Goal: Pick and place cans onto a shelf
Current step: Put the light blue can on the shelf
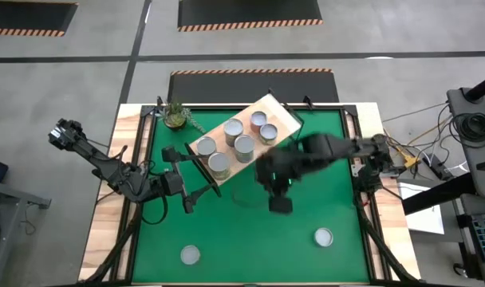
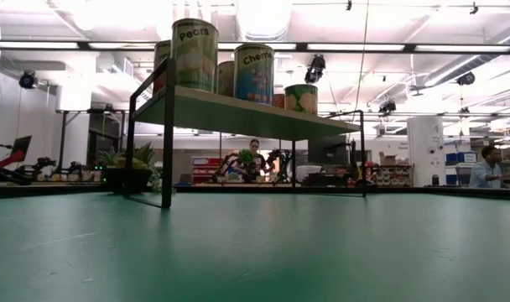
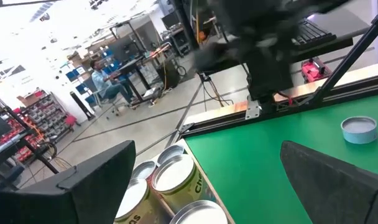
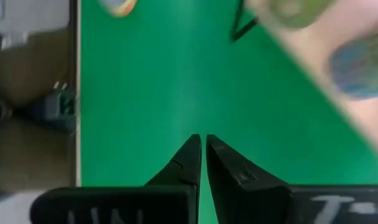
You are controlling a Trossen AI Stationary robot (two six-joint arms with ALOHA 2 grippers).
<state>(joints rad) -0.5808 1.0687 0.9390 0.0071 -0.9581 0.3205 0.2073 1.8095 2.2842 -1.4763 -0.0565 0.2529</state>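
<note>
The left gripper (image 1: 188, 201), fingers spread and empty, is seen at nine o'clock. Six cans (image 1: 243, 145) are carried on the shelf (image 1: 278, 111) toward twelve. The right gripper (image 1: 281, 204), pinched together on nothing, is found at centre; two cans lie toward six.

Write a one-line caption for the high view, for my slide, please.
Six cans stand on the shelf, two cans wait on the green mat; right gripper shut, empty, left gripper open.
</note>
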